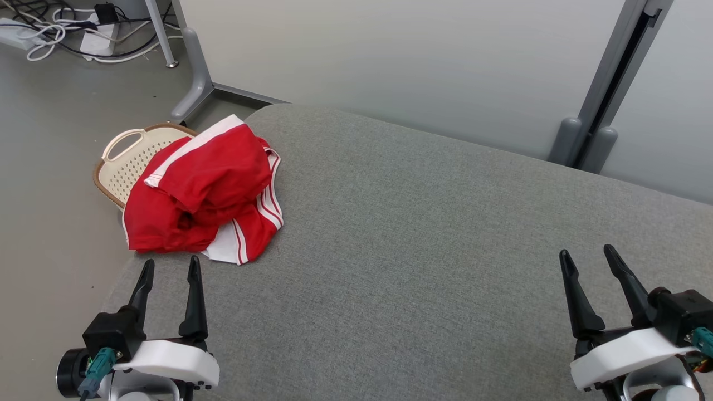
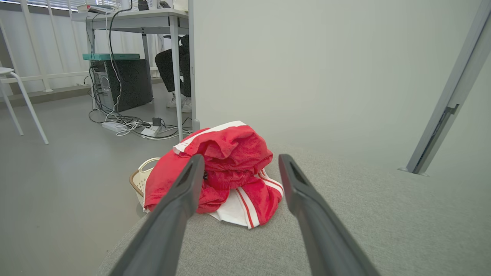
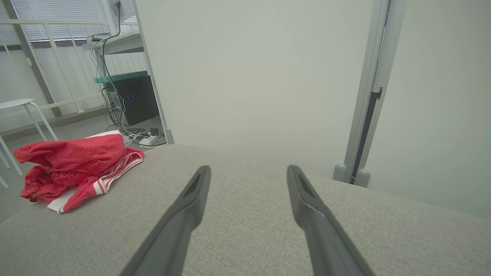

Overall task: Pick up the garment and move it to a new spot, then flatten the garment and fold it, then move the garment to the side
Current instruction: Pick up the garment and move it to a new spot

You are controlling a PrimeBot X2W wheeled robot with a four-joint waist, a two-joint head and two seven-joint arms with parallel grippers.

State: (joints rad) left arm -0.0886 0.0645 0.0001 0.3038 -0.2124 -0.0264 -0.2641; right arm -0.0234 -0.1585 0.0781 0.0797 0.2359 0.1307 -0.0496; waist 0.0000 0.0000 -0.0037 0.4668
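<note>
A crumpled red garment [image 1: 206,192] with white stripes lies bunched on the left edge of the grey fabric table [image 1: 445,250], partly hanging over the side. In the left wrist view the garment [image 2: 222,168] sits just beyond my fingertips. My left gripper [image 1: 170,267] stands open at the lower left, a short way in front of the garment, touching nothing. At the lower right my right gripper [image 1: 587,255] is open too, far from the cloth. From the right wrist view the garment [image 3: 73,168] lies off to the left, and the right gripper [image 3: 249,170] has nothing between its fingers.
A cream perforated basket [image 1: 131,159] sits on the floor beside the table, half hidden under the garment. Cables and a power strip [image 1: 67,33] lie on the floor at the far left. A pale partition wall [image 1: 418,61] stands behind the table. A person's legs [image 2: 176,69] show under a desk.
</note>
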